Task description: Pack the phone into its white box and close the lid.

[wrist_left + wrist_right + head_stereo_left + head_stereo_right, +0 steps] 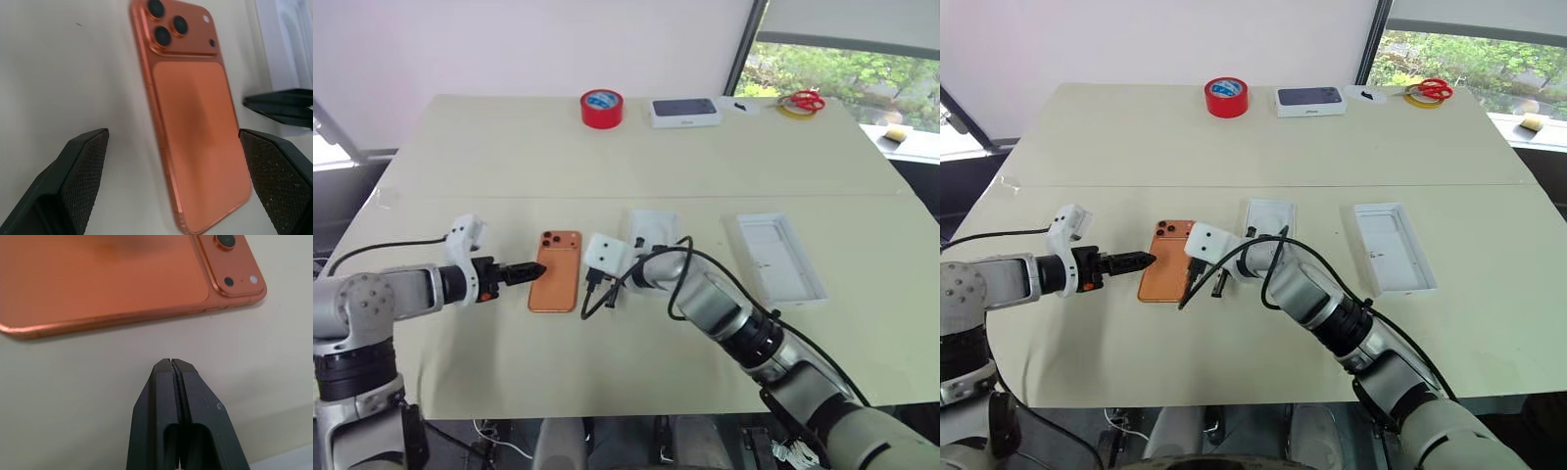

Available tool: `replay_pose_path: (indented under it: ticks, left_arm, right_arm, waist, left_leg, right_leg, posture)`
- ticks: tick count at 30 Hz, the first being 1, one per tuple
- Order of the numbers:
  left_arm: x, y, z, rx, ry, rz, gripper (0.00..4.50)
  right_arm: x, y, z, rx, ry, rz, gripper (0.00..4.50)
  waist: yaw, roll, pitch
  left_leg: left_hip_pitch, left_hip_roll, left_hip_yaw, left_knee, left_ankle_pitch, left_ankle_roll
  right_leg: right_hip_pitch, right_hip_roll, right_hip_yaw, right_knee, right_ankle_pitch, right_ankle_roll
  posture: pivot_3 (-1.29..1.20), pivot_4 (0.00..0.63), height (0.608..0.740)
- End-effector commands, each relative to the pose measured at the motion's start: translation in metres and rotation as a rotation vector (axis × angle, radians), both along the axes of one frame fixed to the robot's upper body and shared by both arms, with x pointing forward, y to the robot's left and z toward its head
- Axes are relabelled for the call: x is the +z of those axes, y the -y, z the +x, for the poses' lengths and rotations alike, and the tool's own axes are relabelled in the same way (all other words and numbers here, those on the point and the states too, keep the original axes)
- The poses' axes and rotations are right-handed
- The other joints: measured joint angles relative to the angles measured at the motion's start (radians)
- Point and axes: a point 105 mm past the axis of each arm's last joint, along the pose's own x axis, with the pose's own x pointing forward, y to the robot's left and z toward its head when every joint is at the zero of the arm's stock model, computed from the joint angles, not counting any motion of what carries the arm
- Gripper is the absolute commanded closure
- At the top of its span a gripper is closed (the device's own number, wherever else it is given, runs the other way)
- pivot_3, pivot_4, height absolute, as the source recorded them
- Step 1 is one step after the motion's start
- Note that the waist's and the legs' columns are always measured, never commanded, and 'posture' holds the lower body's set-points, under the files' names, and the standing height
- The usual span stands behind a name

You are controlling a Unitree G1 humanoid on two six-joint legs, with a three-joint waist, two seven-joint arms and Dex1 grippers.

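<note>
We see the slim orange smartphone [556,270] lying back-up on the cream table [607,157], left of its centre — untouched. Our left gripper [178,161] stands with jaws wide apart at the phone's left side; our right gripper [174,363], jaws pressed together, sits just beside its right edge.

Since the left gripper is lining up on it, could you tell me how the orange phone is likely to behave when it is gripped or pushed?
The phone looks like a rigid slab, so it probably won't flex. It lies flat, back up, on the smooth table, so a push would likely slide it, not tip or roll it. Its glossy rounded edges may slip between the open left gripper pads.
</note>
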Motion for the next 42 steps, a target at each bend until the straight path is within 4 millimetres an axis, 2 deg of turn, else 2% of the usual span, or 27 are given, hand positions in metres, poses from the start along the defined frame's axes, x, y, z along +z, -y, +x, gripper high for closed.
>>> replay_pose_path:
  ticks: [1,8,18,24,27,36,42]
  left_arm:
    - [-0.015,0.019,-0.009,-0.071,-0.072,-0.035,0.05]
    - [-0.020,0.048,-0.013,-0.135,-0.084,-0.114,0.05]
    - [-0.013,0.078,-0.011,-0.183,-0.073,-0.241,0.05]
    - [-0.003,0.077,0.006,-0.094,-0.044,-0.300,0.05]
    - [-0.006,0.066,0.014,-0.008,-0.051,-0.288,0.05]
    - [0.005,0.070,0.019,-0.003,-0.018,-0.325,0.05]
    - [0.005,0.058,0.022,0.049,-0.018,-0.342,0.05]
  right_arm:
    - [0.000,-0.006,0.003,0.001,0.017,-0.008,4.50]
    - [-0.001,-0.011,0.000,0.022,0.033,-0.003,4.50]
    - [-0.003,-0.008,-0.001,0.012,0.036,-0.006,4.50]
    - [-0.005,-0.006,-0.002,0.004,0.030,-0.007,4.50]
    - [-0.006,-0.005,-0.002,-0.002,0.029,-0.007,4.50]
    - [-0.006,-0.004,-0.003,-0.002,0.029,-0.010,4.50]
    - [-0.006,-0.003,-0.002,-0.005,0.034,-0.014,4.50]
  waist:
    - [0.001,0.000,-0.001]
    - [0.005,0.001,-0.003]
    - [0.017,0.002,-0.005]
    - [0.027,0.002,-0.005]
    - [0.025,0.002,-0.005]
    - [0.001,0.001,-0.005]
    - [-0.002,0.001,-0.005]
  left_leg:
    - [0.000,0.000,0.000,0.000,0.000,0.000]
    - [0.001,-0.001,0.000,0.000,0.000,0.000]
    - [0.005,-0.003,-0.001,0.000,-0.003,0.004]
    - [0.005,-0.004,-0.001,0.000,-0.003,0.004]
    - [0.005,-0.004,-0.002,0.000,-0.003,0.004]
    - [0.005,-0.003,-0.001,-0.002,-0.001,0.001]
    - [0.005,-0.003,-0.001,-0.003,-0.001,0.001]
  right_leg:
    - [0.000,0.000,0.000,0.000,0.000,0.000]
    - [0.001,-0.001,0.000,0.000,0.000,0.000]
    - [0.003,-0.004,-0.001,-0.001,0.000,0.000]
    - [0.003,-0.004,-0.001,-0.001,0.000,0.000]
    - [0.003,-0.004,-0.001,-0.001,0.000,0.000]
    - [0.005,-0.003,-0.001,-0.001,0.000,0.000]
    - [0.004,-0.003,-0.001,-0.001,0.000,0.000]
  posture:
    - [0.00,0.150,0.730]
    - [0.00,0.150,0.730]
    - [0.00,0.150,0.730]
    - [0.00,0.150,0.730]
    - [0.00,0.150,0.730]
    - [0.00,0.150,0.730]
    - [0.00,0.150,0.730]
